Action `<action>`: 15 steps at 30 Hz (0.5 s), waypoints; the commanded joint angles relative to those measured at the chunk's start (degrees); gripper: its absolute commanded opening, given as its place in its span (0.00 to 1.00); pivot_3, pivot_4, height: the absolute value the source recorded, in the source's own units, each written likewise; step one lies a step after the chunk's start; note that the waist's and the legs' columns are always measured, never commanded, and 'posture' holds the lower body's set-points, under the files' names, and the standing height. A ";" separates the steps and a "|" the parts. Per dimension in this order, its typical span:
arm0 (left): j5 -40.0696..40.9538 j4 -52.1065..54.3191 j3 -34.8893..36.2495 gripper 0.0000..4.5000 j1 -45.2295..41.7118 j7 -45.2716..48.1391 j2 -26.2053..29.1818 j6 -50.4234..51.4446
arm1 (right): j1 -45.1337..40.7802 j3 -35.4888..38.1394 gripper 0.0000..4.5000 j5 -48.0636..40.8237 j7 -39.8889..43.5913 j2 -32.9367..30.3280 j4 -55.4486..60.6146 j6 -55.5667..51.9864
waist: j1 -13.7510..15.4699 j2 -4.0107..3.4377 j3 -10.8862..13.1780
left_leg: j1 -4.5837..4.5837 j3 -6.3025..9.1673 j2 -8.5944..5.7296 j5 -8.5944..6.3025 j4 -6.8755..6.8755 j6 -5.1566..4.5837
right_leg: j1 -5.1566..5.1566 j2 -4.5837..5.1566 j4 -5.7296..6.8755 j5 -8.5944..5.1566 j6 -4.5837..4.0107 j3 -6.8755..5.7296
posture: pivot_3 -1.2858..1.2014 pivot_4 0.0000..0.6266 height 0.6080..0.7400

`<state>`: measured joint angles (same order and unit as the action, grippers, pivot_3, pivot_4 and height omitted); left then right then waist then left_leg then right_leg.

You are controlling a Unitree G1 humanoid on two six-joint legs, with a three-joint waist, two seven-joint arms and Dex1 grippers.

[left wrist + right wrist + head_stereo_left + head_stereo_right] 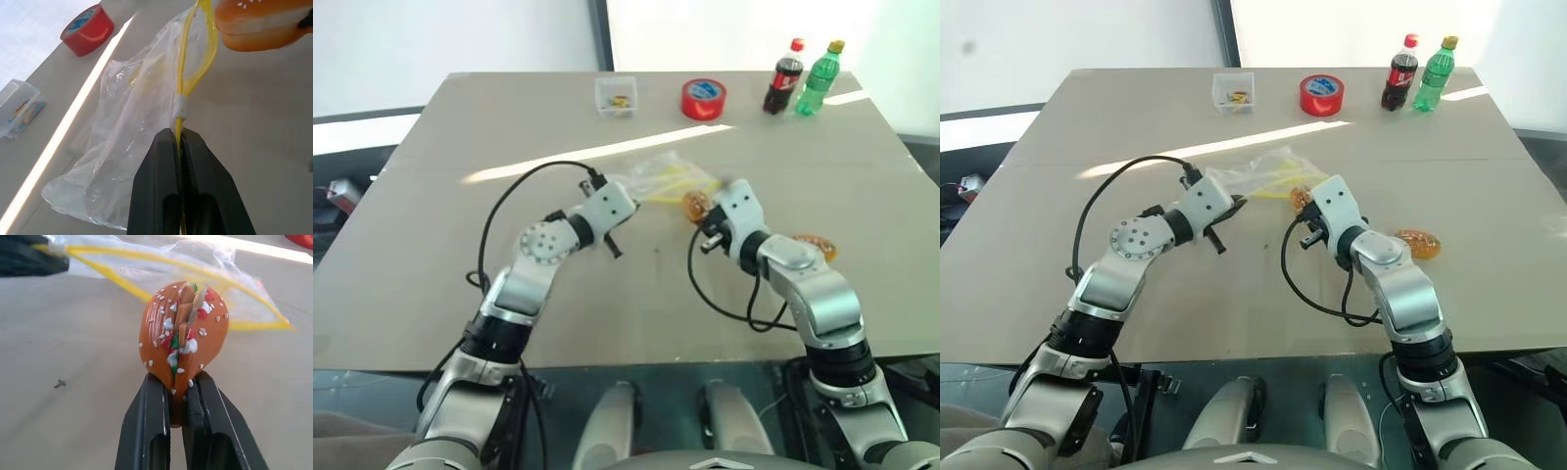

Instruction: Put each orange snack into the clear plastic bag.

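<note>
1. Beige and broad, the surface (431, 294) carries a clear square box (616, 95), a red tape roll (703, 99) and two bottles (800, 78) along its far edge, well apart from the arms.
2. At mid-surface, the clear plastic bag (127, 137) is lifted by its yellow strip, its body trailing toward the far side.
3. One orange snack (183, 335) stands on end in the right end effector (177, 401), its long axis in line with the fingers and its far end toward the bag's yellow-edged mouth just beyond.
4. A second orange snack (1417, 243) lies flat beside the right forearm.
5. Bare surface lies open on both sides of the arms and toward the near edge.
6. Reaching in from the left, the left end effector (180, 142) is clenched on the yellow strip.
7. Both forearms angle inward, end effectors near each other; the right one is clamped on the snack's lower end.
</note>
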<state>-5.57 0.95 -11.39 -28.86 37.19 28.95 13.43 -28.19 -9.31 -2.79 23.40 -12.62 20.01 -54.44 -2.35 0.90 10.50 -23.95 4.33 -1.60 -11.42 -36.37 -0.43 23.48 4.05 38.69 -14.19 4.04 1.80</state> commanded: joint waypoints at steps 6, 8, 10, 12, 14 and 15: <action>1.08 4.72 0.81 0.00 0.57 1.16 0.28 -1.07 | -2.45 -0.09 0.00 -1.33 -0.01 -0.78 -0.71 1.54 | 0.05 0.00 0.00 | -0.01 0.00 0.00 0.00 0.00 0.00 | 0.00 0.01 -0.03 0.00 0.00 -0.01 | 0.52 0.24 1.00; 1.19 5.16 0.88 0.00 0.35 1.16 0.02 -0.59 | -2.26 -0.15 0.00 -1.40 -0.18 -0.77 -1.48 1.74 | 0.05 0.00 0.00 | -0.01 0.00 0.00 0.00 0.00 0.00 | 0.00 0.00 -0.02 0.00 0.00 -0.01 | 0.52 0.24 1.00; 2.02 5.68 1.34 0.00 0.20 1.05 -0.70 0.07 | -2.30 0.45 0.00 -1.93 -0.69 0.05 -2.18 1.66 | 0.05 0.00 0.00 | -0.01 0.00 0.00 0.00 0.00 0.00 | 0.00 0.00 -0.02 0.00 0.00 -0.01 | 0.52 0.24 1.00; 2.39 6.10 1.46 0.00 0.07 0.98 -1.07 0.59 | -2.64 1.53 0.00 -2.48 -1.61 1.14 -3.04 1.56 | 0.02 0.00 0.00 | -0.01 0.00 0.00 0.00 0.00 0.00 | 0.00 0.00 -0.02 0.00 0.00 -0.01 | 0.52 0.24 1.00; 2.20 6.27 1.36 0.00 0.06 1.05 -1.08 0.65 | -3.08 3.81 0.00 -3.71 -3.26 3.26 -3.84 0.54 | -0.02 0.00 0.00 | -0.01 0.00 0.01 0.00 0.00 0.00 | 0.00 -0.01 -0.01 0.00 0.00 -0.01 | 0.52 0.24 1.00; 2.17 6.33 1.38 0.00 0.10 1.04 -1.13 0.74 | -3.34 5.00 0.00 -4.37 -4.01 4.30 -4.14 -0.04 | 0.00 0.00 0.00 | -0.01 0.00 0.02 0.00 0.00 0.00 | 0.00 -0.01 -0.01 0.00 0.00 -0.01 | 0.52 0.24 1.00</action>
<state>-4.15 4.36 -11.24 -28.01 38.45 27.73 14.44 -29.66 -6.87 -5.87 20.81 -9.25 14.73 -54.18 -2.35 0.91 10.50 -23.96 4.34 -1.58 -11.42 -36.36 -0.43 23.48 4.04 38.69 -14.19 4.04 1.79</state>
